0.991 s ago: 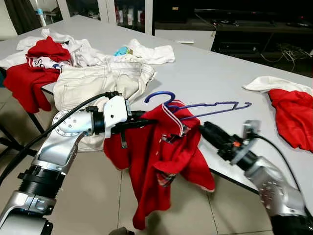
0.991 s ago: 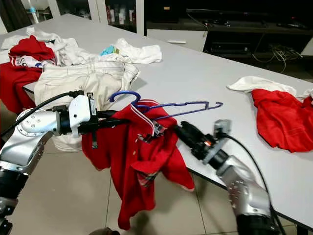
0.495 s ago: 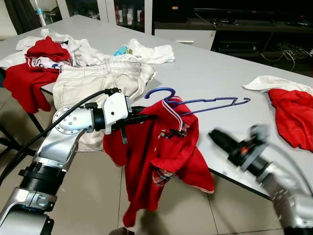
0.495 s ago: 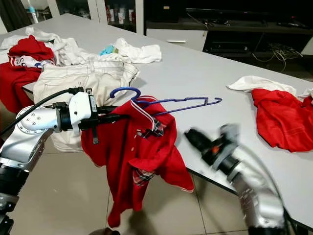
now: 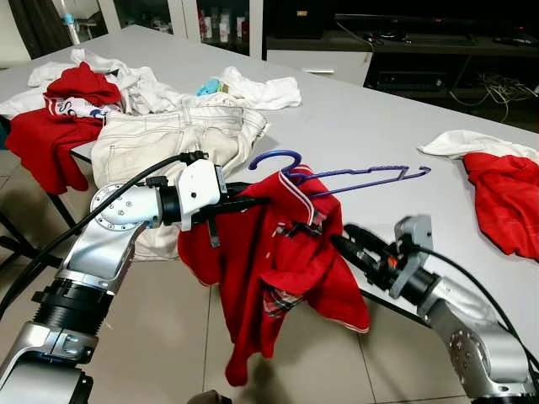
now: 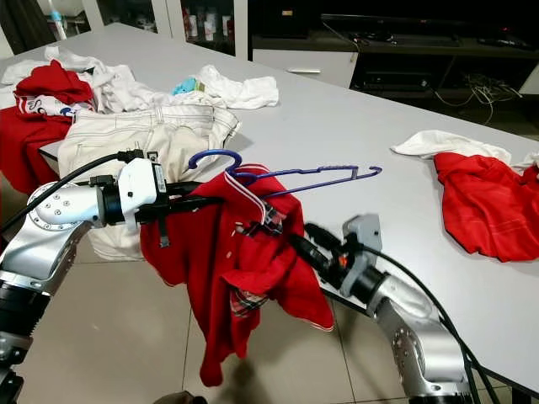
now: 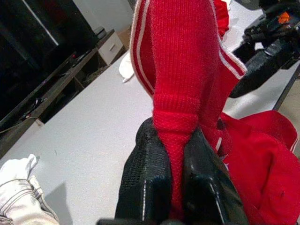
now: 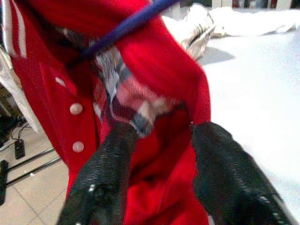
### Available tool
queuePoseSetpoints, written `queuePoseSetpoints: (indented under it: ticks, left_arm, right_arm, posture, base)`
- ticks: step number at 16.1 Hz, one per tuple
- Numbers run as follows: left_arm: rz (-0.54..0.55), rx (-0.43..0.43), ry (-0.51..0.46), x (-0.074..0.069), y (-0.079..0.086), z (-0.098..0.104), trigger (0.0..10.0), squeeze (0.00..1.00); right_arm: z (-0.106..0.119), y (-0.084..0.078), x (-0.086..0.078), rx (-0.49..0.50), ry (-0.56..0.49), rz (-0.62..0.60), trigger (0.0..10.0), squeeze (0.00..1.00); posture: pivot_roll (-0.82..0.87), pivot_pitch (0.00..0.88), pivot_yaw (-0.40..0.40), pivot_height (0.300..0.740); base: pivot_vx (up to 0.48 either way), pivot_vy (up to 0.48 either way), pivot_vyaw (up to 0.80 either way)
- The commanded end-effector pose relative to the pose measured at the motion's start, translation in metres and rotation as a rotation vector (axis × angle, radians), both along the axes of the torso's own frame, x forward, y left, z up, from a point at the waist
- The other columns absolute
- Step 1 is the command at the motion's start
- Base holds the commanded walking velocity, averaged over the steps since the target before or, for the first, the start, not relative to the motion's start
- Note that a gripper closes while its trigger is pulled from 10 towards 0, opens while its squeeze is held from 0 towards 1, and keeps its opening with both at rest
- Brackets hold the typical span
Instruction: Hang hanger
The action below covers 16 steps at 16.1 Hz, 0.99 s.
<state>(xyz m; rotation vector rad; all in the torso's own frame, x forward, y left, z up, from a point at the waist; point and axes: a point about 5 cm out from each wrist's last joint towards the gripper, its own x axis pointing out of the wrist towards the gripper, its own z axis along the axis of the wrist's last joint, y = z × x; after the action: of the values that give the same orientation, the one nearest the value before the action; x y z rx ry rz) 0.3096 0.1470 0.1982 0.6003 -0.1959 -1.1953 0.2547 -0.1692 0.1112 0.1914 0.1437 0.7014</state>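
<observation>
Two tools work the red knit polo shirt point(image 5: 278, 269): left tool point(image 7: 171, 164) pinches its collar, right tool point(image 8: 159, 140) gapes at the placket. The blue wire hanger point(image 5: 337, 177) sits half-threaded above the grey worktop point(image 5: 370, 126); best spread the neckline gently.

Grey table point(image 5: 362, 126) strewn with clothing.
Cream jeans point(image 5: 168, 139) are draped over the near edge, with red and white garments point(image 5: 80, 88) piled behind them, a white garment point(image 5: 257, 88) farther back, and a red garment point(image 5: 509, 198) with white cloth point(image 5: 459, 143) on the robot's right.
</observation>
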Motion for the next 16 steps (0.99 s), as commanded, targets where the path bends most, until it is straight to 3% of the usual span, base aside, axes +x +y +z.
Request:
queuePoseSetpoints:
  ticks: [1,2,3,4,7,9,10,11,16]
  left_arm:
    - [0.010,-0.020,-0.051,0.002,0.002,0.011,0.0,0.00]
    - [0.012,-0.019,-0.051,0.002,0.003,0.011,0.0,0.00]
    - [0.013,-0.019,-0.050,0.002,0.003,0.011,0.0,0.00]
    - [0.013,-0.020,-0.051,0.002,0.003,0.011,0.0,0.00]
    - [0.009,-0.022,-0.051,0.002,0.002,0.011,0.0,0.00]
    - [0.004,-0.026,-0.050,0.002,0.000,0.010,0.0,0.00]
    - [0.003,-0.026,-0.049,0.002,-0.001,0.010,0.0,0.00]
    - [0.002,-0.027,-0.049,0.002,-0.001,0.009,0.0,0.00]
    - [-0.001,-0.025,-0.046,0.001,-0.001,0.008,0.0,0.00]
  right_arm:
    - [0.008,-0.001,0.001,-0.005,-0.023,0.000,10.0,1.00]
    - [0.011,-0.002,0.002,-0.002,-0.030,0.000,10.0,1.00]
    - [0.013,-0.002,0.002,-0.005,-0.037,-0.006,10.0,0.92]
    - [0.014,-0.001,0.004,-0.005,-0.038,-0.008,10.0,0.00]
    - [0.011,0.008,0.004,-0.008,-0.027,0.013,10.0,0.00]
    - [0.006,0.014,0.016,-0.041,-0.012,-0.063,10.0,0.00]
    - [0.006,0.015,0.017,-0.042,-0.013,-0.073,10.0,0.65]
    - [0.006,0.016,0.018,-0.039,-0.014,-0.074,10.0,1.00]
    - [-0.001,0.001,0.028,-0.119,-0.014,-0.132,10.0,1.00]
  posture:
    - [-0.06,0.000,-0.001,0.740]
    - [-0.06,0.000,-0.001,0.740]
    - [-0.06,0.000,-0.001,0.740]
    - [-0.06,0.000,-0.001,0.740]
    - [-0.06,0.000,-0.002,0.740]
    - [-0.07,0.000,-0.004,0.740]
    - [-0.07,0.000,-0.004,0.740]
    - [-0.06,0.000,-0.005,0.740]
    - [-0.06,0.000,-0.003,0.740]
  base:
    - [0.000,0.000,0.00]
    - [0.000,0.000,0.00]
    - [0.000,0.000,0.00]
    - [0.000,0.000,0.00]
    - [0.000,0.000,0.00]
    - [0.000,0.000,0.00]
    - [0.000,0.000,0.00]
    - [0.000,0.000,0.00]
    - [0.000,0.000,0.00]
